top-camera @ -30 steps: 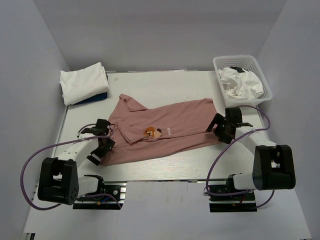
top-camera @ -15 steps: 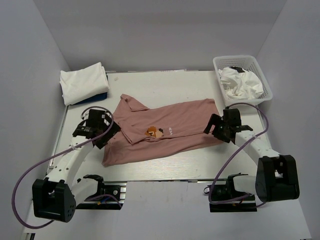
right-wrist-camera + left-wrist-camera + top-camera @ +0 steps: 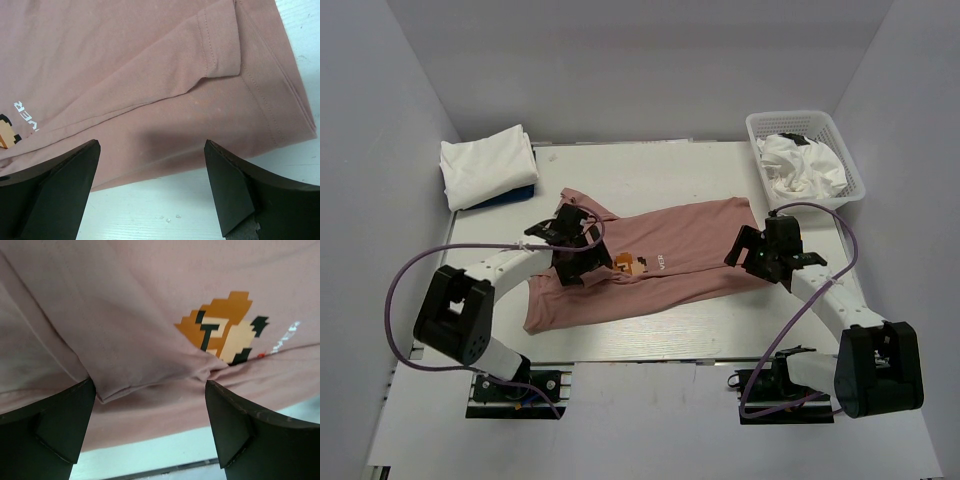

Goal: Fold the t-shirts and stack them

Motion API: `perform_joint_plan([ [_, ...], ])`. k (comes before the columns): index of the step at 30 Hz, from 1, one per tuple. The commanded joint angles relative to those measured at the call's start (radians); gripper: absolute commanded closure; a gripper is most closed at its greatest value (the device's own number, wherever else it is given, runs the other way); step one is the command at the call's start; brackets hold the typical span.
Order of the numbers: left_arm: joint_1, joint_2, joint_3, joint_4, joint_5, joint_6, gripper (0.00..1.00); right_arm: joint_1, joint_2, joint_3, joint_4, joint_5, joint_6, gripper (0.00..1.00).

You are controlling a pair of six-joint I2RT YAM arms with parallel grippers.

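A dusty-pink t-shirt point(image 3: 680, 262) lies partly folded across the middle of the table, its pixel-art print point(image 3: 626, 264) facing up. My left gripper point(image 3: 582, 262) hovers open over a folded flap of the pink t-shirt point(image 3: 125, 300), just left of the print point(image 3: 222, 335); nothing sits between its fingers. My right gripper point(image 3: 752, 250) stands open above the shirt's right end, over the hem of the pink t-shirt point(image 3: 125, 75). In the wrist views, both the left gripper point(image 3: 149, 390) and the right gripper point(image 3: 151, 147) are empty.
A folded white t-shirt point(image 3: 488, 165) rests on a blue one point(image 3: 520, 193) at the back left corner. A white mesh basket point(image 3: 807, 122) at the back right holds a crumpled white t-shirt point(image 3: 800, 165). Bare table point(image 3: 670, 330) runs along the near edge.
My left arm has swung from the shirt's left edge rightwards, over the shirt to beside the print. My right gripper has edged slightly up and left. Both stayed open.
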Motion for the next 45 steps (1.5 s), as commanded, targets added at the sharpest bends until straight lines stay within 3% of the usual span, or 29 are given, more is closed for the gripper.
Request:
perform_joint_plan([
  [1,-0.027,0.017,0.050,-0.004,-0.066,0.000,0.00,0.003,-0.018,-0.001,0.018,0.003,0.004,0.10],
  [10,-0.047,0.104,0.087,0.051,-0.069,0.000,0.00,0.002,-0.010,-0.007,0.024,-0.009,0.010,0.10],
  [12,-0.047,0.113,0.096,0.085,-0.057,0.010,0.10,0.002,-0.012,-0.009,0.027,-0.009,0.009,0.10],
  [15,-0.047,0.124,0.157,0.094,-0.081,0.037,0.34,-0.001,-0.020,-0.009,0.030,-0.017,0.009,0.10],
  [18,-0.047,0.161,0.251,0.070,-0.102,0.098,0.31,0.002,-0.012,-0.009,0.028,-0.022,0.006,0.10],
  [22,-0.047,0.294,0.436,-0.033,-0.176,0.160,0.10,0.000,-0.003,0.002,0.015,-0.016,0.003,0.10],
  [26,-0.047,0.417,0.599,-0.159,-0.252,0.200,0.06,0.002,0.003,0.005,0.004,-0.013,-0.002,0.10],
  [29,-0.047,0.410,0.650,-0.205,-0.295,0.220,0.05,0.000,0.002,0.002,0.004,-0.019,-0.008,0.10],
  [32,-0.047,0.307,0.572,-0.205,-0.295,0.220,0.00,0.002,0.006,0.000,0.010,-0.032,-0.016,0.10],
  [37,-0.047,-0.082,0.195,-0.051,-0.186,0.182,0.00,0.002,0.028,0.003,0.022,-0.068,-0.019,0.10],
  [39,-0.047,-0.158,0.012,0.067,-0.119,0.171,0.00,0.005,0.034,0.000,0.031,-0.083,-0.016,0.10],
  [41,-0.047,-0.175,-0.077,0.097,-0.077,0.160,0.00,0.006,0.040,0.000,0.039,-0.089,-0.017,0.10],
  [45,-0.058,-0.064,-0.074,0.145,-0.031,0.169,0.00,0.008,0.039,-0.003,0.045,-0.094,-0.014,0.10],
])
